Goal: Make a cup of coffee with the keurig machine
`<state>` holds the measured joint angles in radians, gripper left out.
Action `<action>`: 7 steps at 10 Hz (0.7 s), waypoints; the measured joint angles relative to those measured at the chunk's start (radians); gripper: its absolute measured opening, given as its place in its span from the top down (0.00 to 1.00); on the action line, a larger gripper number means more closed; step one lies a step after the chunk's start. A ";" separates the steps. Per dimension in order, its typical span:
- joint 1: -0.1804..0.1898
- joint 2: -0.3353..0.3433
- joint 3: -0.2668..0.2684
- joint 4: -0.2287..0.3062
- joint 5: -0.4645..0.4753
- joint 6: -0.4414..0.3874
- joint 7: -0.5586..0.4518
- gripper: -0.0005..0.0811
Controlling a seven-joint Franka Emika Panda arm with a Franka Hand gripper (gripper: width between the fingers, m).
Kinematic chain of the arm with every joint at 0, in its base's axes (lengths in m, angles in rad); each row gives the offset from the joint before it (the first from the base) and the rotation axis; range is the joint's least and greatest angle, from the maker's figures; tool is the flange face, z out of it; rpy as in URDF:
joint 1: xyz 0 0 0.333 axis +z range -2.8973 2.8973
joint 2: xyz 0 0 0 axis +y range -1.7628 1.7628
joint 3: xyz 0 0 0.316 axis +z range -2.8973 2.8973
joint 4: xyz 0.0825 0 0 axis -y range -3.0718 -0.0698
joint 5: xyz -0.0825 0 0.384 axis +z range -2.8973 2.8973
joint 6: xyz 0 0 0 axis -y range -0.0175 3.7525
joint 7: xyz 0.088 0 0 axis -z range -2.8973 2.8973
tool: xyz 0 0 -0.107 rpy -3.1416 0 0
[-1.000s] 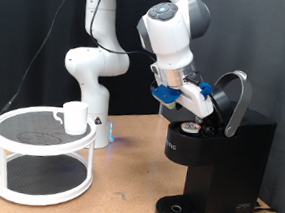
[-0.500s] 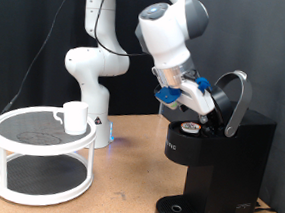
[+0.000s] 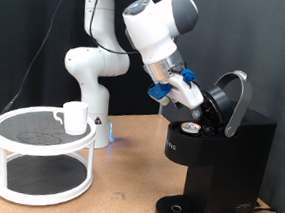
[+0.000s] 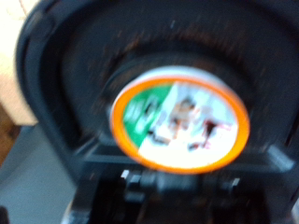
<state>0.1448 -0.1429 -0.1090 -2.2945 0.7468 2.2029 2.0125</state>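
The black keurig machine (image 3: 223, 159) stands at the exterior view's right with its hinged lid (image 3: 234, 97) raised. A small pod (image 3: 189, 129) sits in its open chamber. In the wrist view the pod (image 4: 182, 117) shows an orange rim and a green and white printed top, set in the dark holder (image 4: 84, 84). My gripper (image 3: 203, 105) hangs just above the chamber, under the lid, with nothing seen between its fingers. The white cup (image 3: 74, 117) stands on the top shelf of a round stand at the exterior view's left, far from the gripper.
The white two-tier round stand (image 3: 39, 163) fills the exterior view's lower left. The robot's base (image 3: 93, 77) stands behind it. The machine's round drip tray (image 3: 179, 208) holds nothing. A wooden tabletop (image 3: 126, 180) lies between the stand and the machine.
The arm's upper part has swung towards the exterior view's left and up. The gripper has stayed near the open chamber, and the pod has not moved.
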 joint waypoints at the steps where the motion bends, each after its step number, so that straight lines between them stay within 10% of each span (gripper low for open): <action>1: -0.001 -0.013 -0.010 0.002 0.045 -0.008 -0.023 0.09; 7: -0.020 -0.144 -0.082 0.044 0.110 -0.164 -0.022 0.09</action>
<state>0.1248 -0.2872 -0.1909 -2.2504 0.8565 2.0384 1.9905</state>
